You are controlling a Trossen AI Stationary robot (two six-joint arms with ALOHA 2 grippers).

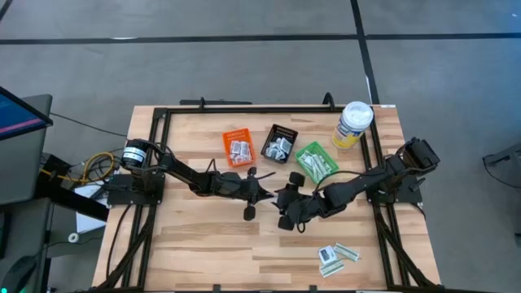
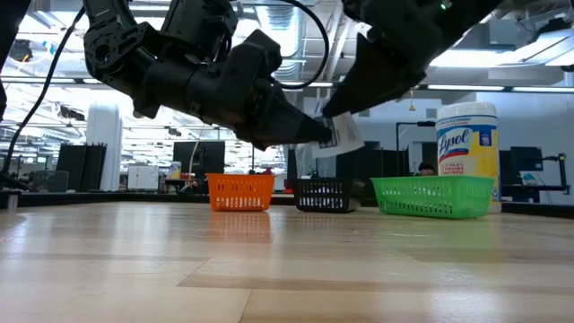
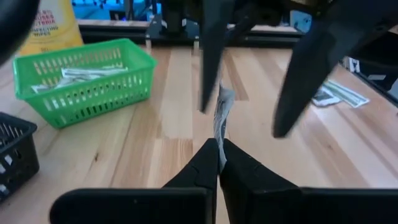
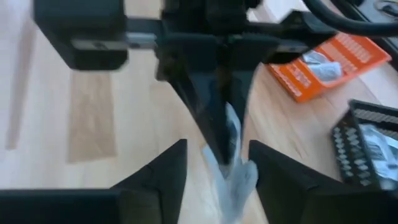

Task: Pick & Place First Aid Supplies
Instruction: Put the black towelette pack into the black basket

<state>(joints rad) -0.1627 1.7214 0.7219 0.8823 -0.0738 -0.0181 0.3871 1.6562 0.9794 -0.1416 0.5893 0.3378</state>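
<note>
We see the two arms meeting above the middle of the table [image 1: 203,252]. The left gripper [image 3: 219,163] has its fingers pressed together on a small white packet [image 3: 222,115], held in the air. The right gripper [image 4: 216,163] stands wide apart on both sides of this packet, not pressing it. Behind them are the orange bin [image 1: 238,147], the black bin [image 1: 280,144] and the green bin [image 1: 317,162], each with packets inside. A few more packets [image 1: 336,255] lie on the table near the front edge, on the right arm's side
</note>
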